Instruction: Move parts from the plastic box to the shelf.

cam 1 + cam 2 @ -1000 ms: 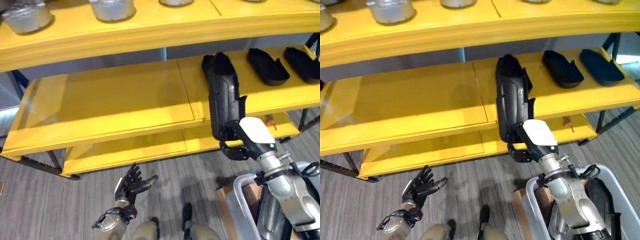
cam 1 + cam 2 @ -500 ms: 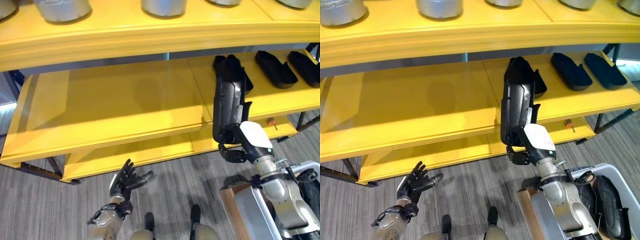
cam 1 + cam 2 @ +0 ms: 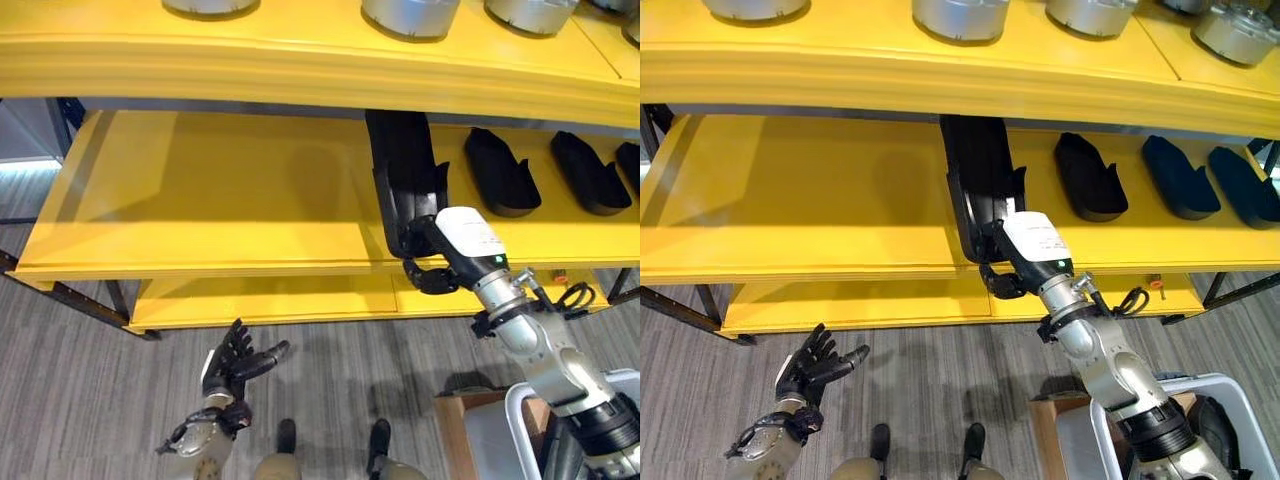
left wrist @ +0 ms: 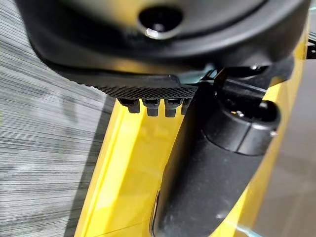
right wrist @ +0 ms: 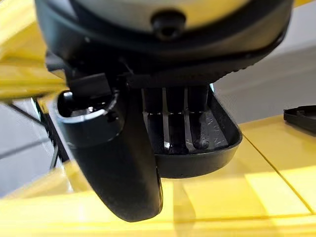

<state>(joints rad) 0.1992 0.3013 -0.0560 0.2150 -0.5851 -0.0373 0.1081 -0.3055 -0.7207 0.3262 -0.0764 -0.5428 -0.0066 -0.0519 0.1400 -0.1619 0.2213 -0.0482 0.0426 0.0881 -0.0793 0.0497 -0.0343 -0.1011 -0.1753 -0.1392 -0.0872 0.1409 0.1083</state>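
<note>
Black moulded part (image 3: 405,190), gripped at its near end by the right hand (image 3: 432,268), is held lengthwise just above the yellow shelf (image 3: 220,200), overhanging the middle board's front edge; released here it may tip off. Left hand (image 3: 232,365) hangs low, fingers spread, empty.

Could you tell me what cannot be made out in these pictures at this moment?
- The long black plastic part in the right hand: its far end, hidden under the upper yellow shelf board in both eye views.
- The grey plastic box: contents mostly cut off by the picture's lower edge.
- The silver metal pots above: tops cut off.
</note>
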